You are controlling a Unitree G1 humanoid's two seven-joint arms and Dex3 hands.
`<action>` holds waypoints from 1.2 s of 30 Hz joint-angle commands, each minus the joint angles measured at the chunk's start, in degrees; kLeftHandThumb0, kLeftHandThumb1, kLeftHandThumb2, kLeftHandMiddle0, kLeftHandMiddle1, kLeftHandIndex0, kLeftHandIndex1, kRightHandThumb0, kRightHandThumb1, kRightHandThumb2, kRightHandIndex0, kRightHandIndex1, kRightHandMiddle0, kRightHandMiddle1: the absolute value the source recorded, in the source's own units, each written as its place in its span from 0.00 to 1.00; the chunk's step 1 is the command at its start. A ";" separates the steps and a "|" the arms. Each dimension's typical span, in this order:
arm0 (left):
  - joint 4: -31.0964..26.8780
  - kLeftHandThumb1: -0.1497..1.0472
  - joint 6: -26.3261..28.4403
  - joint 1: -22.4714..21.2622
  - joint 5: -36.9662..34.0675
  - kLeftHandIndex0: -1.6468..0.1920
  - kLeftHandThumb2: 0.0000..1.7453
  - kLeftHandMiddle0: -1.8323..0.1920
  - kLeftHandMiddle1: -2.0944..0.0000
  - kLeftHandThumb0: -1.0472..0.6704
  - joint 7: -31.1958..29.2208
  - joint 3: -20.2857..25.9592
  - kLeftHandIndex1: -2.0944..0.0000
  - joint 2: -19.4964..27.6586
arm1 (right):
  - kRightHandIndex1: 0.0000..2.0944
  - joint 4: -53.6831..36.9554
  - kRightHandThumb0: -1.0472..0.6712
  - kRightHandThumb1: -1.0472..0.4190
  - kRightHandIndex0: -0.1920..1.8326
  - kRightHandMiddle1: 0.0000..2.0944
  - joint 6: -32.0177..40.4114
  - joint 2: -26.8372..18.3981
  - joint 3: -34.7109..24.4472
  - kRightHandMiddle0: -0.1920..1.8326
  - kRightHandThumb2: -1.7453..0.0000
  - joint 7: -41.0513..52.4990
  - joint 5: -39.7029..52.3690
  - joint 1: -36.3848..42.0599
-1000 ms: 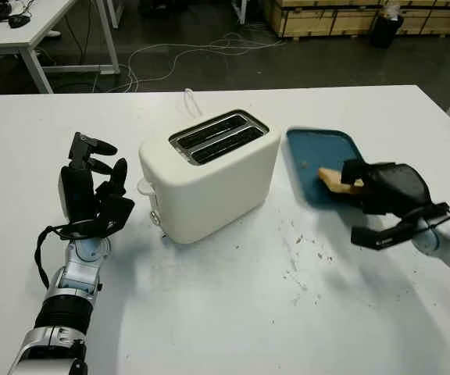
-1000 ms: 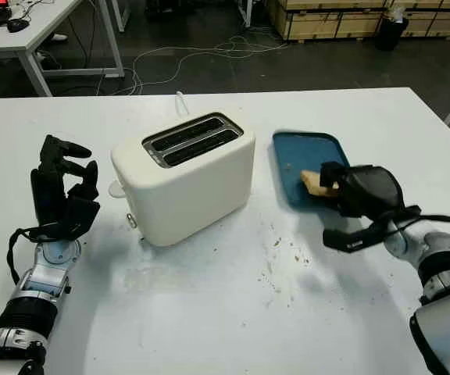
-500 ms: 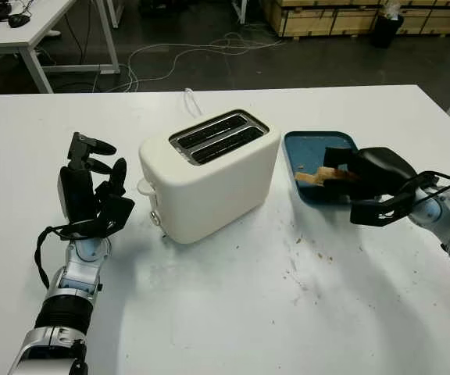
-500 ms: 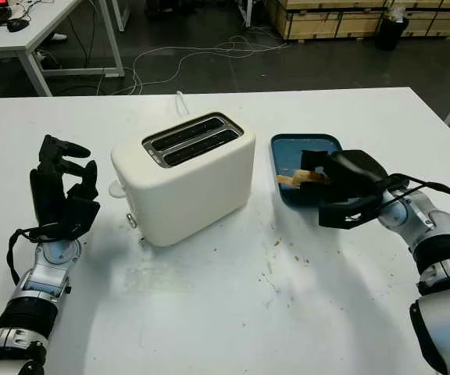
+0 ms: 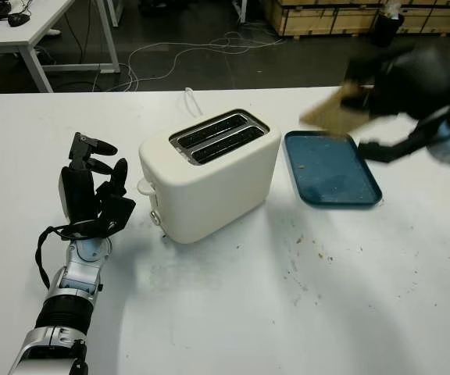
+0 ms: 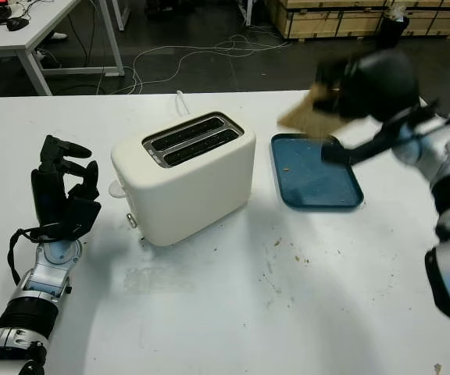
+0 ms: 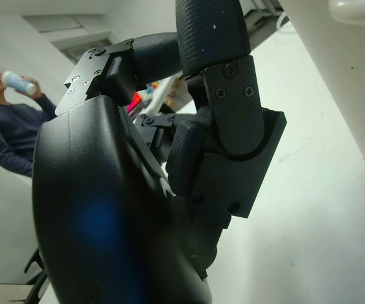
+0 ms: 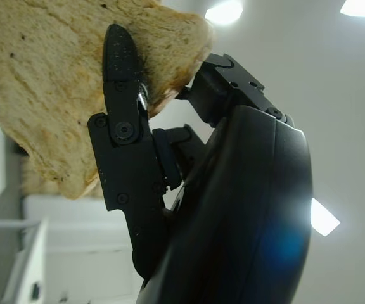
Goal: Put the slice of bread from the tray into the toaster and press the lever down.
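Note:
My right hand (image 5: 359, 87) is raised above the far edge of the blue tray (image 5: 333, 169), shut on the slice of bread (image 5: 328, 116). The slice sticks out toward the toaster and is tilted; up close, the bread (image 8: 56, 69) is pinched between black fingers (image 8: 122, 120). The white two-slot toaster (image 5: 209, 176) stands at the table's middle, its slots (image 5: 216, 137) open at the top and its lever knob (image 5: 144, 187) on the left end. My left hand (image 5: 94, 195) stands upright left of the toaster, nearly closed and holding nothing.
Crumbs (image 5: 299, 262) lie scattered on the white table in front of the tray. A white cable (image 5: 190, 100) runs behind the toaster. Beyond the table's far edge are a desk (image 5: 30, 31), floor cables and crates. A person (image 7: 5, 120) is drinking in the background.
My right hand has lifted the bread off the tray, up and toward the back. The tray has shifted a little and now lies bare. The left hand has not moved.

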 commanded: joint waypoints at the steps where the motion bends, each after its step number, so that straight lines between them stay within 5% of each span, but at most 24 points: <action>1: 0.12 0.89 -0.41 -1.13 -0.38 0.75 0.34 0.67 0.17 0.00 -0.21 -0.02 0.18 0.05 | 0.83 -0.66 0.29 0.09 0.59 0.71 -1.88 -0.29 -1.40 0.54 0.87 1.01 2.10 -4.32; 7: -0.02 0.89 -0.22 -0.98 -0.21 0.75 0.33 0.67 0.17 0.00 -0.02 -0.03 0.19 0.02 | 0.78 -2.76 0.25 0.09 0.70 0.68 -7.52 2.70 -6.89 0.62 0.81 17.17 13.94 -9.72; 12: -0.53 0.89 0.27 -0.74 -0.19 0.75 0.34 0.67 0.17 0.00 -0.10 -0.03 0.18 -0.09 | 0.83 -3.39 0.28 0.09 0.69 0.82 -11.10 6.46 -10.32 0.58 0.81 31.18 23.94 -11.79; 23: -0.45 0.89 0.60 -0.59 0.16 0.75 0.34 0.67 0.17 0.00 0.56 -0.02 0.18 -0.17 | 0.83 -6.63 0.30 0.09 0.68 0.83 -9.61 13.55 -13.64 0.56 0.80 53.11 35.66 -10.91; 26: -0.43 0.89 0.23 -0.60 -0.44 0.74 0.34 0.66 0.17 0.00 0.21 0.09 0.18 -0.37 | 0.83 -6.76 0.29 0.09 0.66 0.76 -10.40 14.66 -13.58 0.53 0.78 55.94 36.33 -10.15; 36: -0.75 0.89 0.50 -0.36 -0.46 0.74 0.34 0.66 0.17 0.00 0.16 0.05 0.18 -0.54 | 0.83 -5.49 0.27 0.09 0.63 0.83 -10.62 16.53 -12.06 0.48 0.74 56.71 32.91 -7.68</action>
